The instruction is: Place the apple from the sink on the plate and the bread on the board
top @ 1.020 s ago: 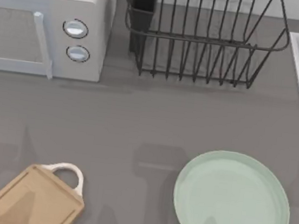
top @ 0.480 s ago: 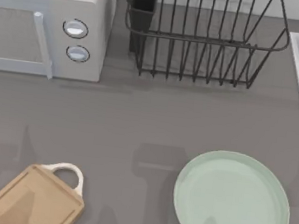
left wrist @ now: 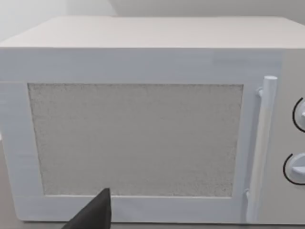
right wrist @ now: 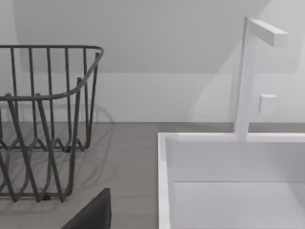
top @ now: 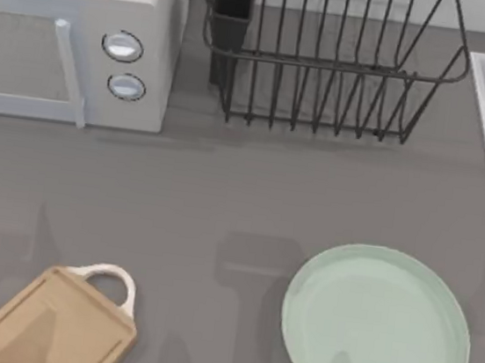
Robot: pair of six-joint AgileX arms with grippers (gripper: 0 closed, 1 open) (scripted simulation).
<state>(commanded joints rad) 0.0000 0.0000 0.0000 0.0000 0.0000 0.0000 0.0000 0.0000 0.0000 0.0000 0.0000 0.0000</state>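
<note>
Nothing was done yet, by my judgement: the plate (top: 377,329) lay bare and the board (top: 52,325) carried no bread; apple and bread were nowhere to be seen. The right gripper (right wrist: 93,213) faced the sink (right wrist: 164,162), the left gripper (left wrist: 93,213) the microwave (left wrist: 143,138); whether either's fingers were spread, I cannot tell.

The board (top: 48,326) is showing light matt wood grain with a smooth white loop handle. The plate (top: 377,326) is looking smooth and faintly glossy. The dish rack (top: 328,64) is showing thin dark wire. The microwave's (left wrist: 143,119) door panel is looking finely speckled, and the sink (right wrist: 228,181) is looking smooth matt white.
</note>
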